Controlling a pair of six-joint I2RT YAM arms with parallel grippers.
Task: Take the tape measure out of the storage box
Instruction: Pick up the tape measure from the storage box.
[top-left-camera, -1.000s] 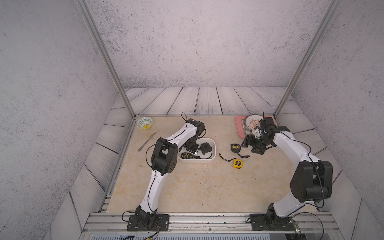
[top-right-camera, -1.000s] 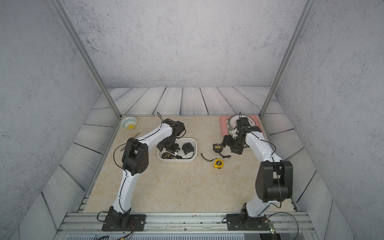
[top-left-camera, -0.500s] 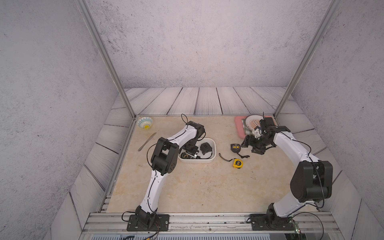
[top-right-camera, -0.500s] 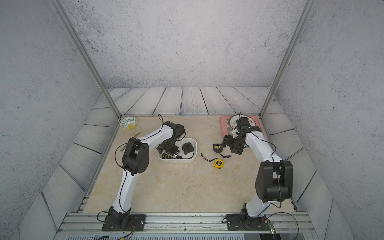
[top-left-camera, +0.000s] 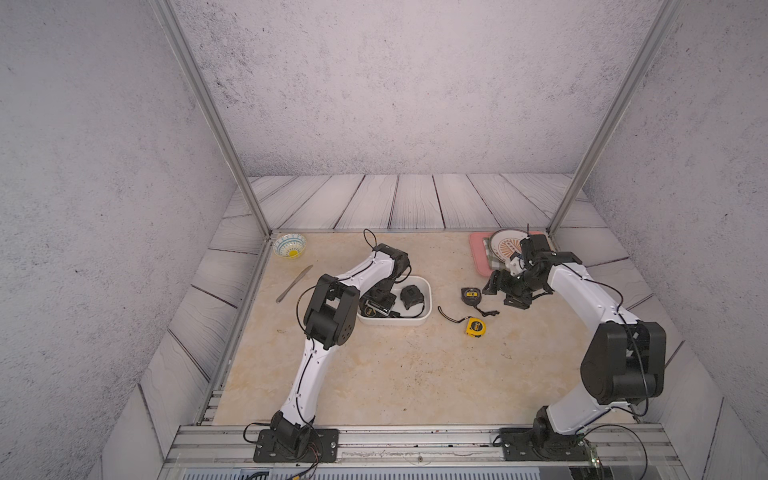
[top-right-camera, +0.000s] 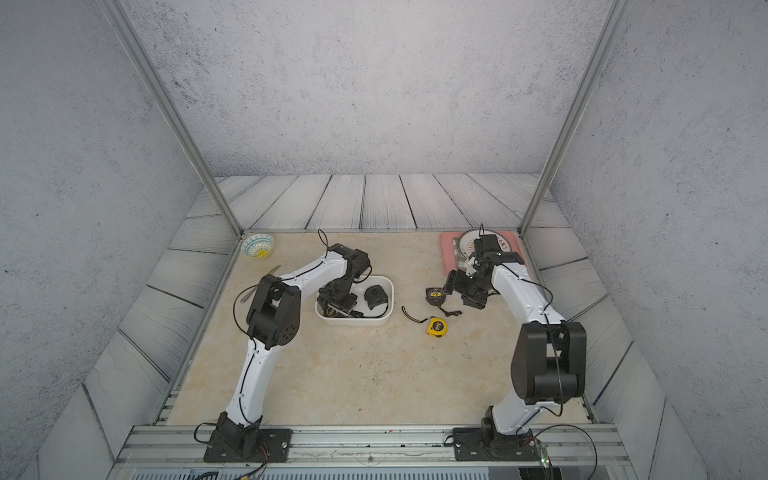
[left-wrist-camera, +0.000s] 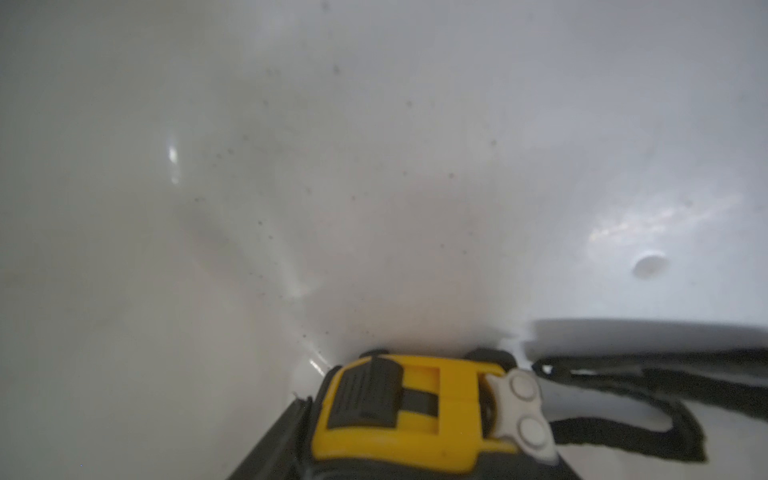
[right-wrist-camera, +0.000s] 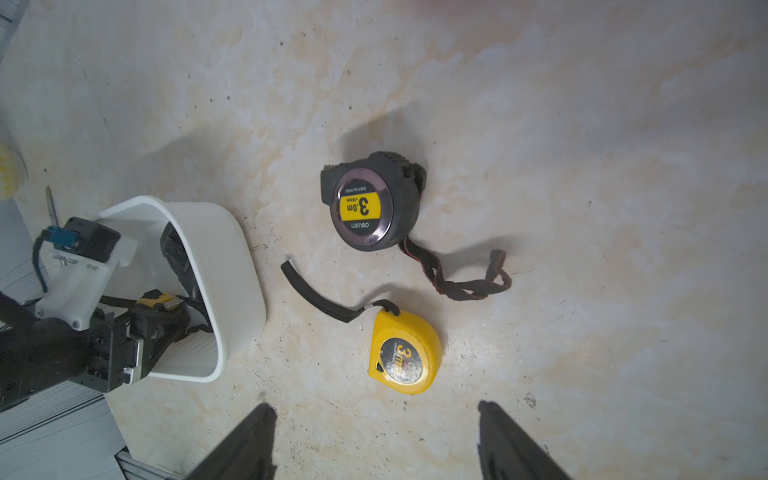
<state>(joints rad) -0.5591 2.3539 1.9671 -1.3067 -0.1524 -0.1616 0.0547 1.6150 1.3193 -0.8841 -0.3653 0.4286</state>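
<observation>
**Q:** Where is the storage box (top-left-camera: 405, 322) found, and what is contained in it?

**A:** The white tub is seen left of centre on the marbled table (top-left-camera: 395, 374) in both top views. Two tape measures are contained in it. A yellow-and-black tape measure (left-wrist-camera: 415, 419) is seen at the end nearer the left arm, and a dark tape measure (top-left-camera: 409, 296) at the opposite end. Neither has been taken out.

**Q:** How is the left gripper (top-left-camera: 376, 306) positioned?

**A:** It is positioned inside the box, at the yellow-and-black tape measure. In the left wrist view one dark finger (left-wrist-camera: 274, 449) is shown just beside the casing. The black wrist strap (left-wrist-camera: 602, 380) is laid across the white floor of the box. The casing is clamped.

**Q:** And the right gripper (right-wrist-camera: 376, 415)?

**A:** It is held above the table, with its jaws spread wide and nothing between them. Outside the box, a round black tape measure (right-wrist-camera: 368, 203) with a yellow label and a yellow tape measure (right-wrist-camera: 405, 357) are laid. They are near each other but apart, and each has its strap trailing on the table.
</observation>
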